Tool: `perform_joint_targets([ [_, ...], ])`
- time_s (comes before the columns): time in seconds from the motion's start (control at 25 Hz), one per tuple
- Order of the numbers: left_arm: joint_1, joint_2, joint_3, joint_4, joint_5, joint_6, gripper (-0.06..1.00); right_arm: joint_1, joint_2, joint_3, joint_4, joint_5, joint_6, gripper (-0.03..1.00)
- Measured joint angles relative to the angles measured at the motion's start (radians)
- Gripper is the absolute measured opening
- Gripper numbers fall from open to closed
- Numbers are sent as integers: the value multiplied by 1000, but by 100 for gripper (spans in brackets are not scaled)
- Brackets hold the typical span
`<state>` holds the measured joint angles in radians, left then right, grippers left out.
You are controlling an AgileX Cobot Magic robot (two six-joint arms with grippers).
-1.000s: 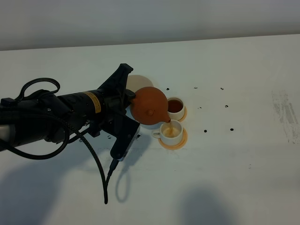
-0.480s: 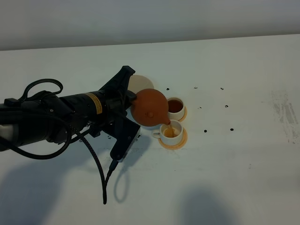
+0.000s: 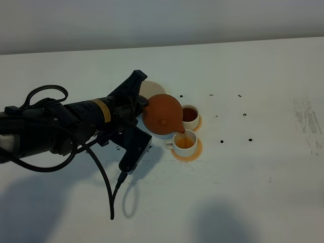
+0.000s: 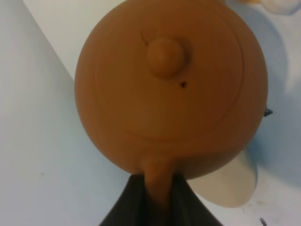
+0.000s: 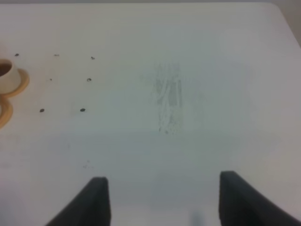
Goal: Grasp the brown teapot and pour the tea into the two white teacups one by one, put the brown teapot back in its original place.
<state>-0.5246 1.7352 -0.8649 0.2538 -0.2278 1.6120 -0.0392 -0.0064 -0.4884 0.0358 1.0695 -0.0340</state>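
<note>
The left arm is stretching in low from the left, wrist rolled. Its tool (image 4: 157,190) is clamping the handle of the brown teapot (image 3: 162,114), which is hanging tipped above the surface (image 3: 253,177). The spout is sitting over the nearer teacup (image 3: 185,143), which is looking only partly full, with room for more tea. The farther teacup (image 3: 189,115) is holding dark tea. The right tool (image 5: 162,193) is standing apart, gripping nothing.

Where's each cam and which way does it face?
Exterior high: looks down from above on table; left arm shows, left gripper holds brown teapot tilted over near teacup.
Left wrist: on the left arm, facing the teapot's lid; gripper clamps its handle.
Right wrist: faces the table past the open right gripper; far teacup at edge.
Shared: teapot, exterior and left wrist.
</note>
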Motion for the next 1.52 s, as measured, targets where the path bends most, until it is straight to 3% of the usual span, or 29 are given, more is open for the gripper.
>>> perform_joint_targets([
  [1.52,5,0,0,0,-23,98,10,0,0,0,0,0,0,51],
])
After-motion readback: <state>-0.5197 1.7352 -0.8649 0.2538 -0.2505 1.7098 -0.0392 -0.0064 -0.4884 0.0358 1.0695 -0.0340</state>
